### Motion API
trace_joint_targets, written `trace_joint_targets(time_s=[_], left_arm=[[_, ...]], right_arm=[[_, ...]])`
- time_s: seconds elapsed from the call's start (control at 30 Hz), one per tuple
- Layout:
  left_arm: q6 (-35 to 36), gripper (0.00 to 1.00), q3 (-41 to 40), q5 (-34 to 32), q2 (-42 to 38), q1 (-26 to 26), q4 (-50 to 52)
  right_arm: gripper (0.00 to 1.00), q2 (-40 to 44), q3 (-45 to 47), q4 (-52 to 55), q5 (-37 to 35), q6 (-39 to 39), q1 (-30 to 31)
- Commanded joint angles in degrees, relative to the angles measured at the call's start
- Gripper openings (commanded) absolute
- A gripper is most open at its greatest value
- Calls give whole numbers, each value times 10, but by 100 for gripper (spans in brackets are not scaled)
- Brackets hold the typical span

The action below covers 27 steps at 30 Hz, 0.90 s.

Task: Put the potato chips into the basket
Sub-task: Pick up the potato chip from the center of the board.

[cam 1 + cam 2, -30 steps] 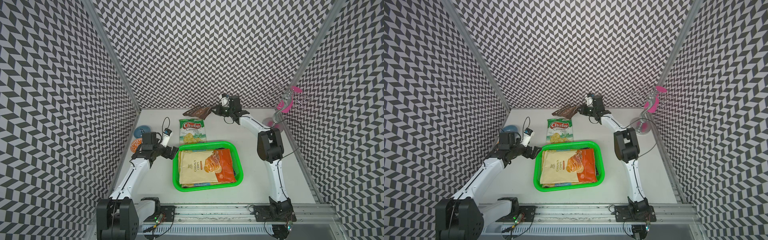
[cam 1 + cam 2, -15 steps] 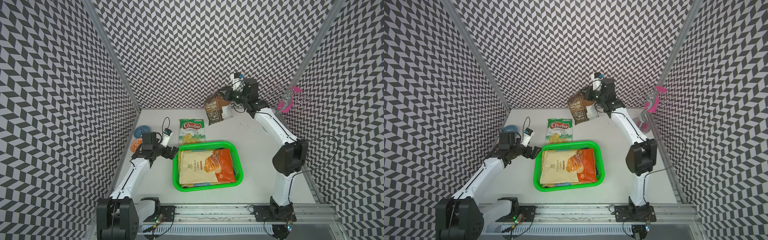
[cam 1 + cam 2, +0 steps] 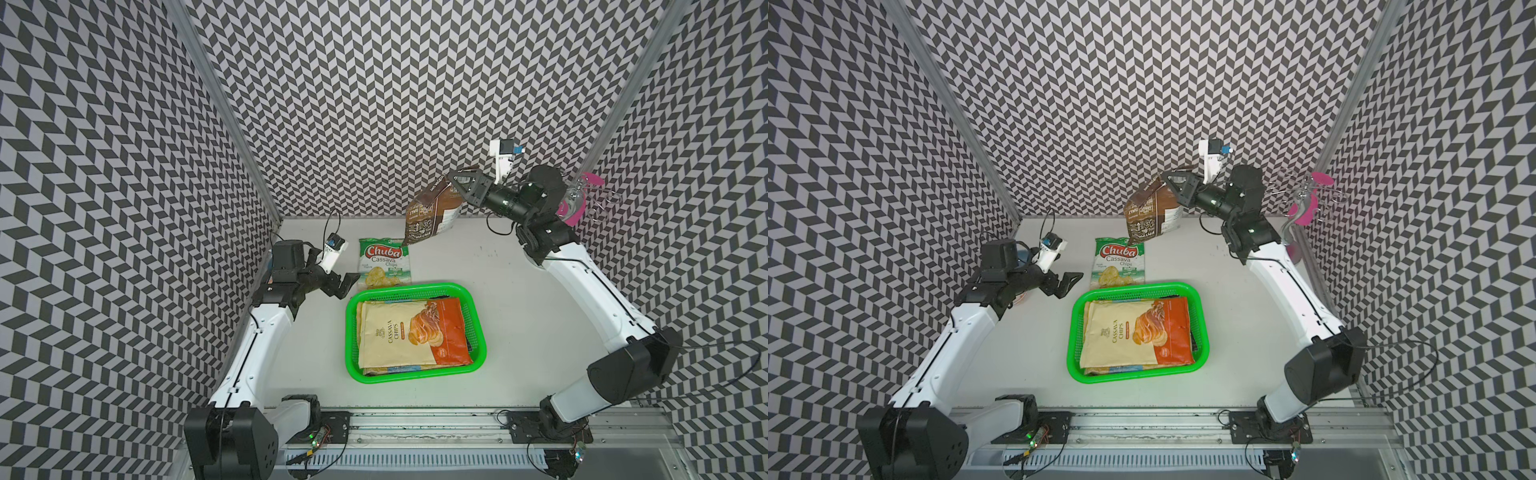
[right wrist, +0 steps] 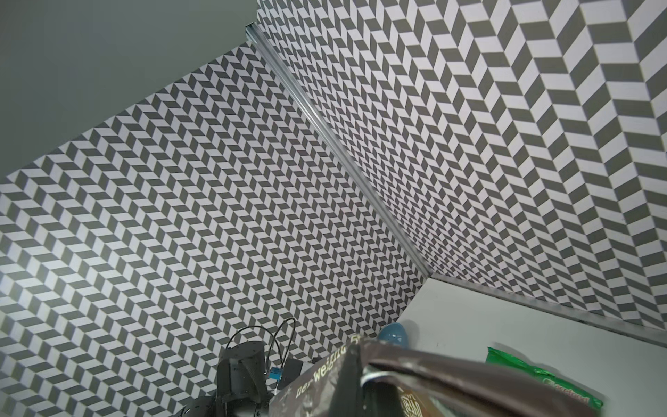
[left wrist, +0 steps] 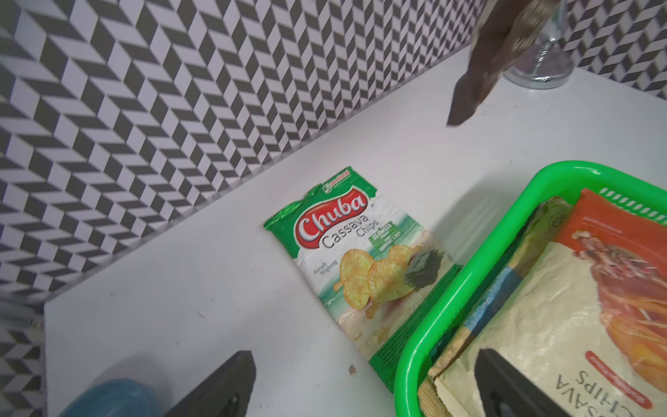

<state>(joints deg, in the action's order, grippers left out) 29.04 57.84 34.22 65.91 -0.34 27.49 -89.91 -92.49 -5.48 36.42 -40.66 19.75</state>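
Observation:
The green basket (image 3: 352, 332) (image 3: 1073, 332) (image 5: 415, 343) sits mid-table and holds a stack of chip bags, with a tan-and-orange cassava bag (image 3: 411, 332) (image 3: 1133, 332) on top. A green-white Chuba bag (image 3: 383, 268) (image 3: 1119, 266) (image 5: 361, 267) lies flat just behind the basket. My right gripper (image 3: 459, 183) (image 3: 1173, 183) is shut on the top edge of a brown bag (image 3: 432, 212) (image 3: 1152, 216) (image 4: 397, 382). That bag hangs in the air over the back of the table. My left gripper (image 3: 347, 284) (image 3: 1069, 280) (image 5: 364, 390) is open and empty, raised well above the table, left of the Chuba bag.
A clear glass stand with pink parts (image 3: 577, 199) (image 3: 1304, 208) stands at the back right, close to my right wrist. A blue bowl (image 5: 108, 397) (image 4: 393, 334) sits by the left wall behind my left arm. Patterned walls close in three sides.
My right arm has lifted the brown bag off the table at the back, and the bag now hangs high. My left arm has risen a little.

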Motion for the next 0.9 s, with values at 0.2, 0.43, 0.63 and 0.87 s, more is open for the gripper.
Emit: trace_joint_targets(time_s=[0.2,0.43,0.63,0.87], left_arm=[[67,99,-1,224,-5,-9,-34],[98,99,6,234,6,-44,-18],[97,99,5,191,9,-83,-20],[100,98,16,202,12,-105,-6]], right_arm=[[0,32,56,-185,135,-172,10],[0,61,92,-225,150,-210,35],[0,77,106,-258,139,-229,63],[0,83,109,-290,102,-242,98]])
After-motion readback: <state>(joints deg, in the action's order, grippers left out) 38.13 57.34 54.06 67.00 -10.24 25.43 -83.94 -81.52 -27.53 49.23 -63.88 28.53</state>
